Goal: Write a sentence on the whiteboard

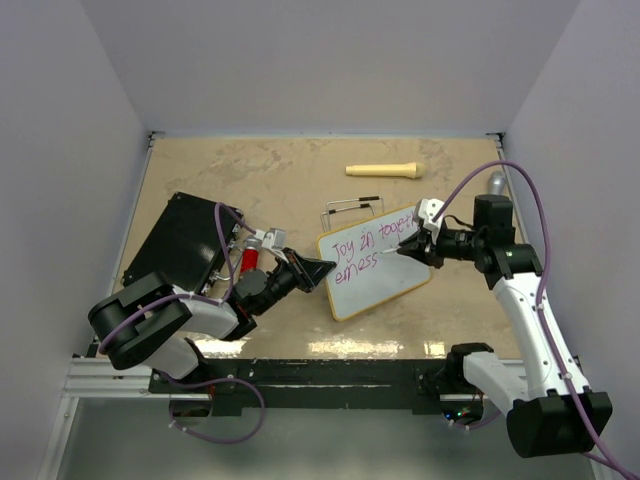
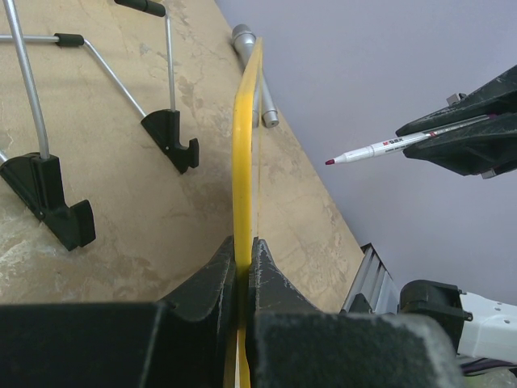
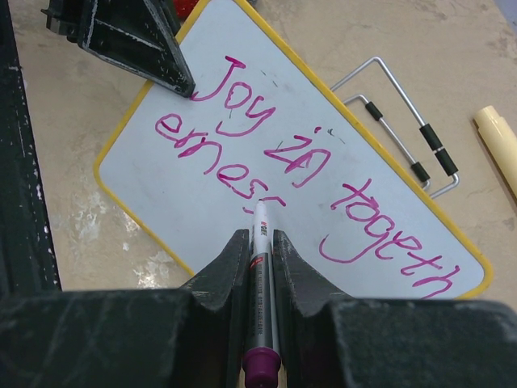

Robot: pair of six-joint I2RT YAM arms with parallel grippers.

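Right wrist view, right jaws: pinching a slim white marker pen (image 3: 260, 259), tip by the last "s"; contact unclear.
Left jaws: pressed onto the 9 o'clock edge of a small white, yellow-rimmed rectangular whiteboard (image 1: 380, 287).
Whiteboard: held tilted at bench (image 1: 250, 170) centre.
Sentence: pink handwritten sentence (image 3: 242, 105), "Joy in togeth / erness".
Risk: heavy pen pressure may pivot the whiteboard in that one-edge grip, skewing or smearing letters.

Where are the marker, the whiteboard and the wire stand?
marker (image 3: 260, 242): right wrist view, white barrel.
whiteboard (image 1: 385, 284): top view, bare white face.
wire stand (image 2: 170, 134): left wrist view, black foot.
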